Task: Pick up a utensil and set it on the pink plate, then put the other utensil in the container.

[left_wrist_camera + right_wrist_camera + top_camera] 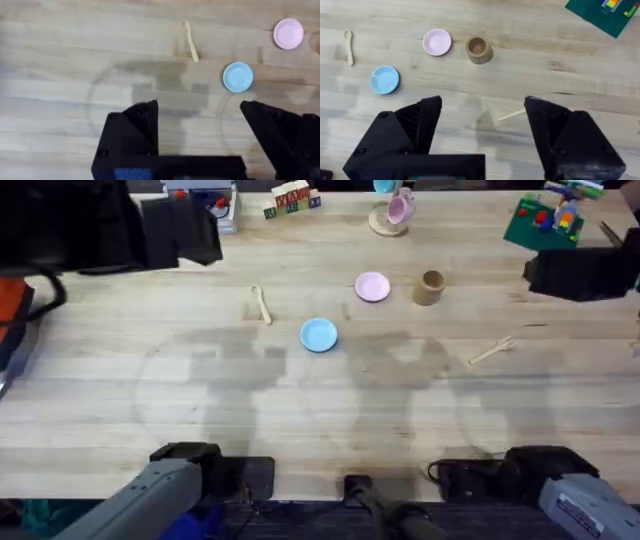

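Both arms sit at the worktop's near edge, left gripper and right gripper with fingers apart, nothing grasped. Farther out lie the fork toward the right edge and spoon left of centre, then pink plate beside the container, ready to receive them.

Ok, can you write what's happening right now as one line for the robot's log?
stage: not started | spoon: on table | fork: on table | pink plate: empty | container: upright | left gripper: open | right gripper: open
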### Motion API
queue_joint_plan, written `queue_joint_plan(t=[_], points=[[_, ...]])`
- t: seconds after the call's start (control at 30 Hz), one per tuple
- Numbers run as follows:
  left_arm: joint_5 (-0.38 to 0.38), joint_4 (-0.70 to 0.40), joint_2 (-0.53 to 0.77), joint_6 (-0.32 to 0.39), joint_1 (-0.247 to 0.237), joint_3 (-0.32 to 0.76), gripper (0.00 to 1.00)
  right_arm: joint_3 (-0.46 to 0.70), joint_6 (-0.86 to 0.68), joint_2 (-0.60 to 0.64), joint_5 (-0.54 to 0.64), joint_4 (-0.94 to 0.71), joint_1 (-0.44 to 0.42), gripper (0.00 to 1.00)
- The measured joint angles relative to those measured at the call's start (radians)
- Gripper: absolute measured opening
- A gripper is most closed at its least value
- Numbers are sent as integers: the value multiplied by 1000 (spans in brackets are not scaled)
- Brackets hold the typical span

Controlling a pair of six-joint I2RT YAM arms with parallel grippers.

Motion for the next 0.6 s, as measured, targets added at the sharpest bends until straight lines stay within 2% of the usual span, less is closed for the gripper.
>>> queue_joint_plan(t=[0.4, 0.6], points=[[-5, -14, 212, -162, 0, 0, 995, 0, 0, 0, 0, 0, 0, 996], [-8, 100, 240, -218, -29, -60, 995, 0, 0, 0, 0, 0, 0, 996]])
